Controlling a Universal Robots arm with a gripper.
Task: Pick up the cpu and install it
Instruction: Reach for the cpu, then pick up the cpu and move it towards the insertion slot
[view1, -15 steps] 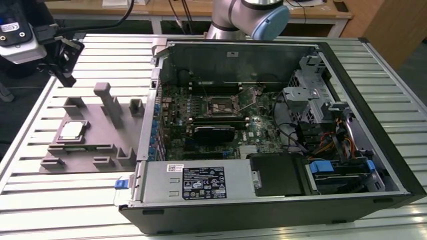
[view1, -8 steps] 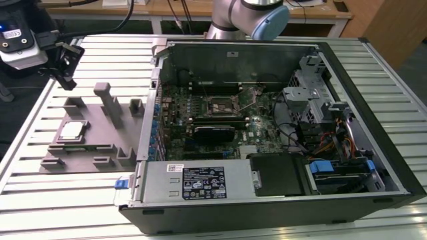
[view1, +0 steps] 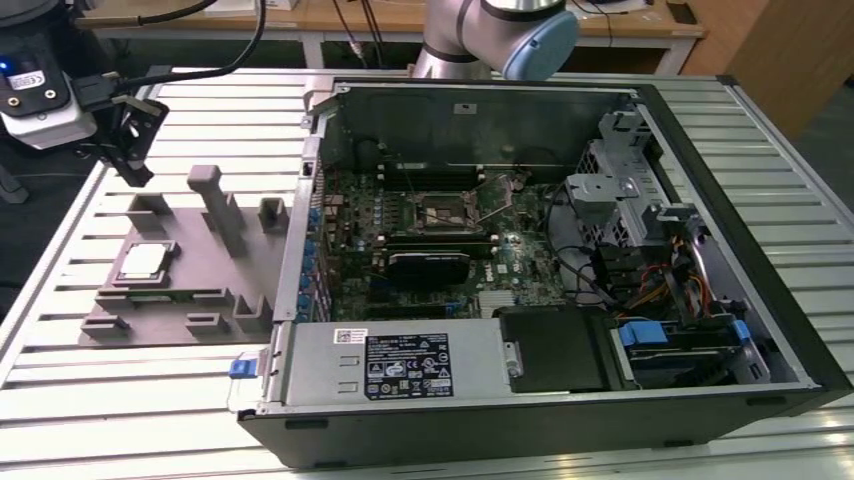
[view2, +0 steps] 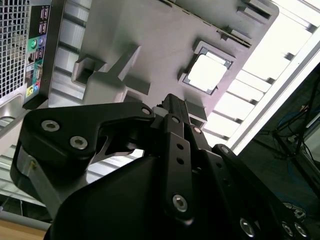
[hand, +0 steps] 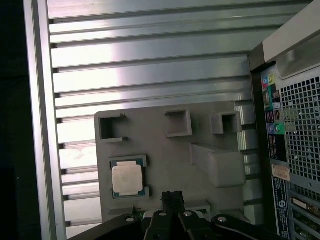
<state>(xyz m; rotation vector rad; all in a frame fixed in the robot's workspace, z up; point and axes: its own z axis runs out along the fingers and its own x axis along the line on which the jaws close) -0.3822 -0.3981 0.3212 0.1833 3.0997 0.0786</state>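
Observation:
The cpu (view1: 144, 262), a small square chip with a pale silvery top, lies flat in a recess of the grey tray (view1: 200, 275) on the exterior view's left. Above the tray's far end hangs my gripper (view1: 138, 172), clear of the chip, its black fingers shut together on nothing. In both wrist views the cpu (view2: 207, 72) (hand: 127, 179) sits in its pocket, a short way off from the closed fingertips (view2: 172, 102) (hand: 172, 198). The square metal socket (view1: 441, 212) sits in the middle of the motherboard inside the open computer case (view1: 694, 150).
The tray (hand: 165, 155) carries several upright posts (view1: 214, 200) and empty pockets (hand: 178, 122). The case's back panel with ports (hand: 272, 120) stands close beside the tray. A slatted aluminium table (view1: 80, 390) lies under everything, and its edge (hand: 40, 125) is near the tray.

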